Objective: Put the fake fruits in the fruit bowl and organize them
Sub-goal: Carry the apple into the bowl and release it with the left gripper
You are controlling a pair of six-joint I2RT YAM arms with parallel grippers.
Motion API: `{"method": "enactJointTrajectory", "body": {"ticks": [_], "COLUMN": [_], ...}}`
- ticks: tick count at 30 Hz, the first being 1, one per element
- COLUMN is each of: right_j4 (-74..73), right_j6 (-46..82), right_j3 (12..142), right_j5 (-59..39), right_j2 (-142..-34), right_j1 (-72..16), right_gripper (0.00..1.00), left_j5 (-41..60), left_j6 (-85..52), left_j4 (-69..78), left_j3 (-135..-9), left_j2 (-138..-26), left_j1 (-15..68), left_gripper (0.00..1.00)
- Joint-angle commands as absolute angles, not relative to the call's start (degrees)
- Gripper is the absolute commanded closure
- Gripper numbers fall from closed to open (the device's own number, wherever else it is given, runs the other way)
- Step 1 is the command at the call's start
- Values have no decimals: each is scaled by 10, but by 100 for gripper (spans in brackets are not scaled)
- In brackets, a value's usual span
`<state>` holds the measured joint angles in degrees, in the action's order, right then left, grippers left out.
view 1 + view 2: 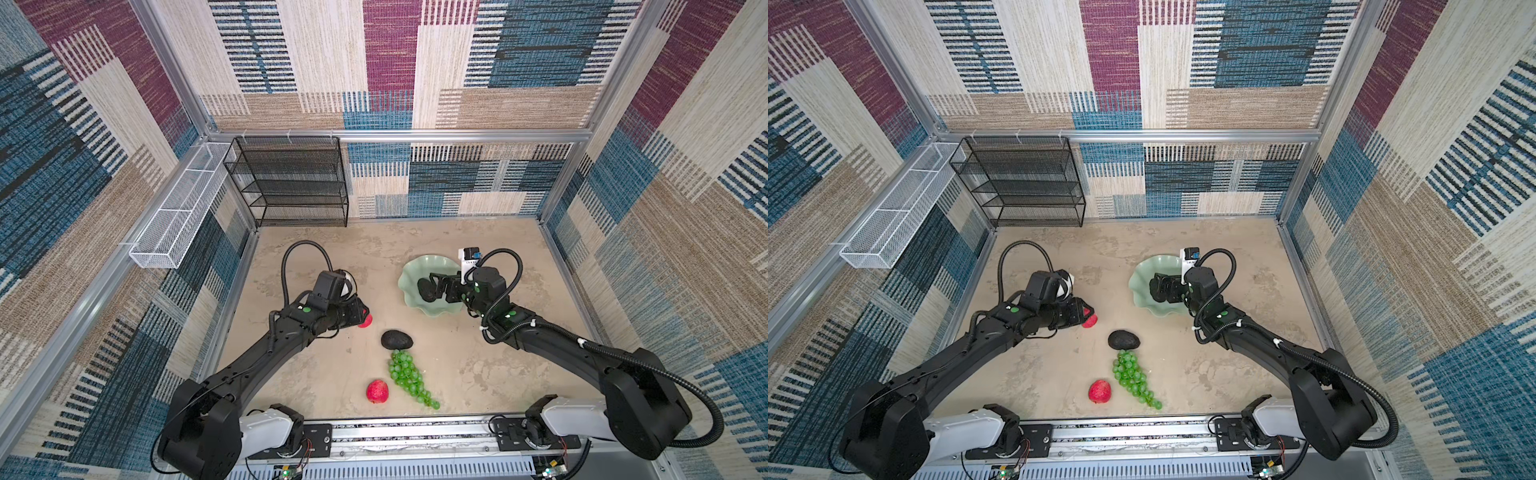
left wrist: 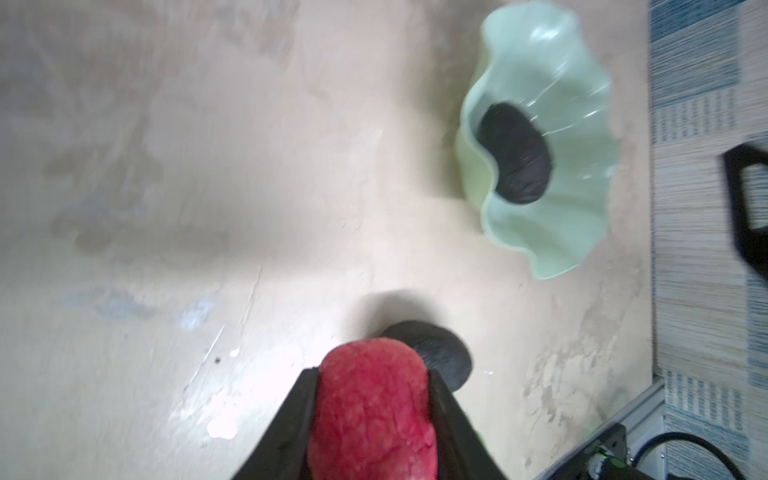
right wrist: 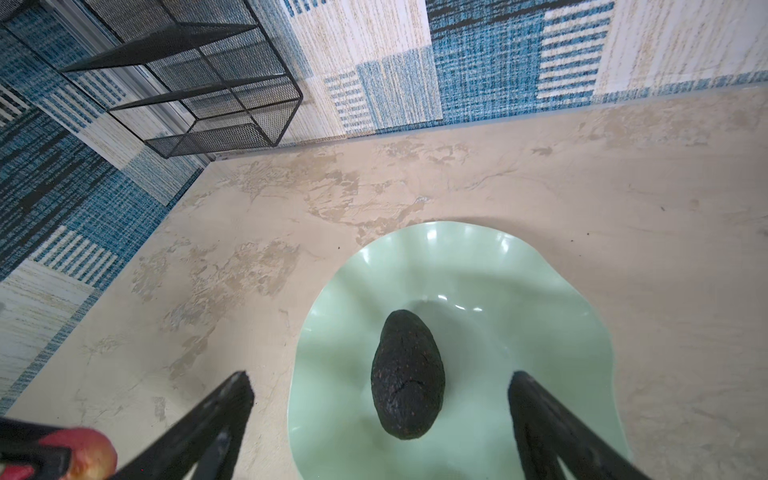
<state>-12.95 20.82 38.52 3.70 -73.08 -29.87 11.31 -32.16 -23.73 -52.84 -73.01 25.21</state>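
The fruit bowl [image 1: 428, 266] sat on the far right part of the worktop [image 1: 478, 374], and the first avocado [image 3: 407, 378] lay in its hollow. The right hand [image 3: 380, 378] hung over that avocado with its fingers spread wide to either side, touching neither fruit nor bowl. Left of the bowl, the left hand [image 2: 372, 374] had its fingers pressed in on the held strawberry [image 2: 372, 415], pinching it from both sides. Just beside that fruit, nearer the front, the second avocado [image 1: 397, 339] lay on the worktop. The grapes [image 1: 409, 376] began just beside it and ran slantwise toward the front edge. The loose strawberry [image 1: 377, 391] rested just left of the bunch. A black wire rack [image 1: 291, 183] stood in the far left corner against the back wall, well apart from all the fruit.
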Motion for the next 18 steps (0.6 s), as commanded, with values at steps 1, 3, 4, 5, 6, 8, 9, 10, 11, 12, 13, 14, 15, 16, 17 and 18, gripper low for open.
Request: {"method": "enactJointTrajectory", "body": {"ticks": [1,3,4,5,6,8,9,10,11,12,13,14,15,16,17,18], "right_j4": [-147,-147,-149,-148,-147,-138,-131,-120,-107,-95,-79,-59,-44,-28,-15,-5], "right_j6": [234,246,252,258,262,278,286,296,304,310,317,324,329,334,338,339], "right_j3": [360,333,315,296,280,239,221,203,187,173,161,151,145,139,135,133], "right_j5": [52,51,50,49,50,54,56,59,60,59,60,63,66,70,73,76], "right_j2": [-693,-656,-634,-609,-588,-530,-503,-472,-443,-420,-396,-372,-354,-333,-316,-302], "right_j1": [-297,-296,-296,-295,-295,-295,-296,-296,-295,-295,-296,-295,-295,-295,-295,-295], "right_gripper": [2,3,3,2,1,0,0,0,0,1,1,1,1,1,1,1], "left_j5": [88,91,90,88,87,80,77,69,61,54,51,48,45,43,41,37], "left_j6": [-244,-226,-218,-211,-204,-193,-187,-181,-176,-171,-167,-166,-166,-168,-170,-172], "left_j4": [-282,-293,-297,-303,-307,-315,-319,-324,-330,-338,-344,-345,-347,-348,-351,-355], "left_j3": [-612,-673,-706,-739,-768,-832,-859,-891,-922,-950,-979,-1005,-1027,-1051,-1076,-1100], "left_j2": [-784,-834,-861,-887,-911,-962,-986,-1014,-1041,-1065,-1090,-1115,-1133,-1158,-1183,-1203], "left_j1": [259,268,276,285,294,317,327,338,349,356,364,371,376,380,387,391], "left_gripper": [60,60,59,59,59,59,59,59,59,59,59,59,59,58,58,58]}}
